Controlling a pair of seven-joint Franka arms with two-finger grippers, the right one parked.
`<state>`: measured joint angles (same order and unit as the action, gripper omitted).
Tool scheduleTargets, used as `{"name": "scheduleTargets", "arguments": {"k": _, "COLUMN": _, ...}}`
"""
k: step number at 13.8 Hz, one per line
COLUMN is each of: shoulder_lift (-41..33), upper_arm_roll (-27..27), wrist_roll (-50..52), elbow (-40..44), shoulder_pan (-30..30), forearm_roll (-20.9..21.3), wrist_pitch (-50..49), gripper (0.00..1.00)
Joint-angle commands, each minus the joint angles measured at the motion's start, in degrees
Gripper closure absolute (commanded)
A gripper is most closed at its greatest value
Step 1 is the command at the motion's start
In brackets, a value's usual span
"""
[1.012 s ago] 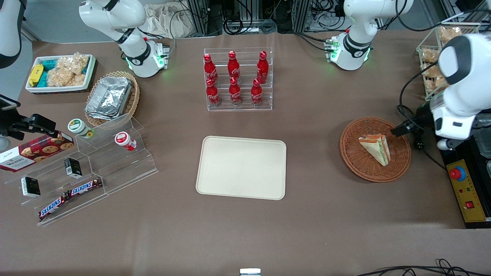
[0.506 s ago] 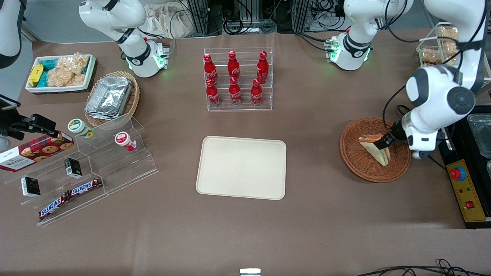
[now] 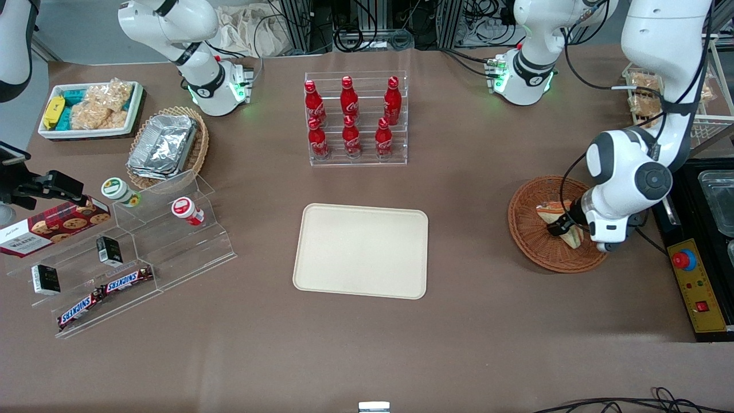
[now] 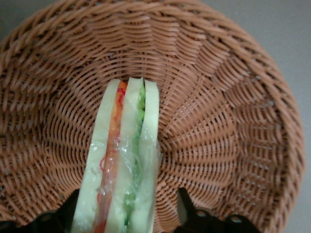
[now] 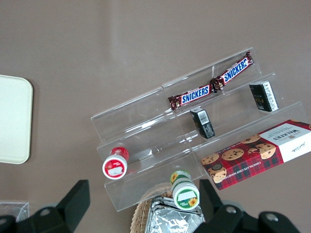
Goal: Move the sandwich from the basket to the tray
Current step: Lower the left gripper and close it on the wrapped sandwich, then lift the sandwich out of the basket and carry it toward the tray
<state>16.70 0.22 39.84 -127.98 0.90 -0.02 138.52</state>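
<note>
The sandwich point(image 3: 547, 211), a wrapped pale wedge with orange and green filling, lies in the reddish-brown wicker basket point(image 3: 533, 246) toward the working arm's end of the table. My left gripper point(image 3: 559, 229) is low over the basket, open, with one finger on each side of the sandwich. In the left wrist view the sandwich point(image 4: 124, 160) stands on edge between the dark fingertips point(image 4: 187, 211) of the gripper point(image 4: 126, 208), with a small gap on one side, and the basket point(image 4: 228, 121) lies around it. The cream tray point(image 3: 361, 250) lies empty at the table's middle.
A clear rack of red cola bottles point(image 3: 355, 117) stands farther from the front camera than the tray. A yellow-faced control box with a red button point(image 3: 697, 281) sits beside the basket. A clear stepped stand with chocolate bars point(image 3: 114, 252) and a tan basket of foil trays point(image 3: 166, 146) lie toward the parked arm's end.
My left arm has come down over the basket. The gripper has come straight down to straddle the sandwich, which has not moved.
</note>
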Motion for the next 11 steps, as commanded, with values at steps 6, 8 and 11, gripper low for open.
{"name": "scheduleTargets", "arguments": {"k": 6, "shoulder_lift": -6.66, "upper_arm_roll": -0.31, "wrist_roll": -1.07, "elbow": 4.56, "shoulder_pan": -0.02, "forearm_roll": 1.25, "wrist_pitch": -10.94, "gripper": 1.0}}
{"name": "scheduleTargets", "arguments": {"k": 8, "shoulder_lift": -7.91, "upper_arm_roll": -1.19, "wrist_roll": -2.22, "elbow": 11.14, "shoulder_pan": -1.34, "forearm_roll": 0.64, "wrist_pitch": -21.75, "gripper": 1.0}}
{"name": "scheduleTargets", "arguments": {"k": 11, "shoulder_lift": -7.22, "upper_arm_roll": -6.97, "wrist_roll": -1.43, "elbow": 20.72, "shoulder_pan": -2.13, "forearm_roll": 0.19, "wrist_pitch": -30.83, "gripper": 1.0}}
